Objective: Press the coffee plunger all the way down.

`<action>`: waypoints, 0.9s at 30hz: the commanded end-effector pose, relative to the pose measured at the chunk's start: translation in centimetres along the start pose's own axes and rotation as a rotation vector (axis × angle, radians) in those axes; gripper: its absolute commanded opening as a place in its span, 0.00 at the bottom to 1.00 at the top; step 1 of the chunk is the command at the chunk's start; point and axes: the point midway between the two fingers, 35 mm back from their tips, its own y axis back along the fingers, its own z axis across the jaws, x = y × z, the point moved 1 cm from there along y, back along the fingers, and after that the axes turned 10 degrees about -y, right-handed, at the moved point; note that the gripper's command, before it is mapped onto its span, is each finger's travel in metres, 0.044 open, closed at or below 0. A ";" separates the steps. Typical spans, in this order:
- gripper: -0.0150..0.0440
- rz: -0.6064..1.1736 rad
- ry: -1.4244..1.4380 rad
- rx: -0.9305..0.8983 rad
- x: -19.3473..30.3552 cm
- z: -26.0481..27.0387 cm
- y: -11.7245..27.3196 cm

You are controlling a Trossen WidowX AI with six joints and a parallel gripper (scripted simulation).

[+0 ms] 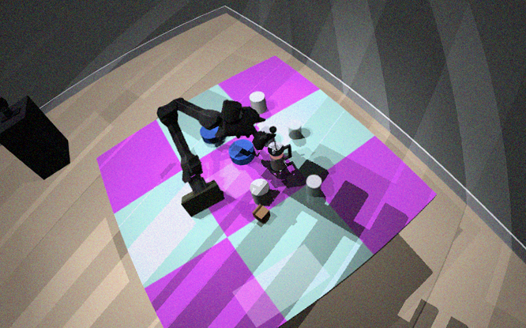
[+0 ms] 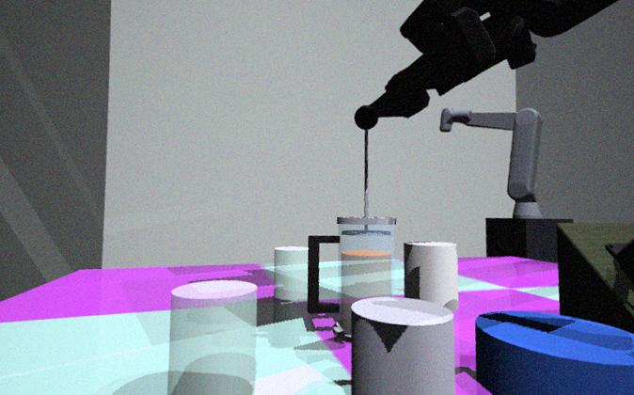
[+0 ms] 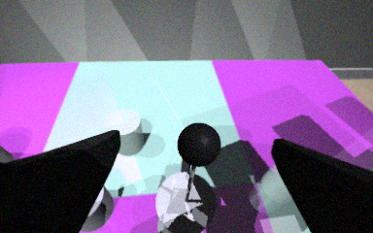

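The coffee press stands upright, with its black handle turned away from the arm's base. Its plunger rod is raised high above the lid, and the filter disc sits just under the lid. The round black knob tops the rod. My gripper is open and reaches in at a slant at knob height. In the wrist view the knob appears between the two fingertips, with a gap on each side. Whether it is level with the tips or just beyond them is unclear.
Pale cylinders stand around the press. A grey cylinder and a translucent one stand nearer the exterior camera. Blue discs and a small wooden block are also on the table.
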 end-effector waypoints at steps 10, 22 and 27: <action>1.00 0.004 -0.018 0.004 0.4 -0.3 -2.1; 0.47 0.004 -0.018 0.004 0.4 -0.3 -2.1; 0.45 0.004 -0.018 0.004 0.4 -0.3 -2.1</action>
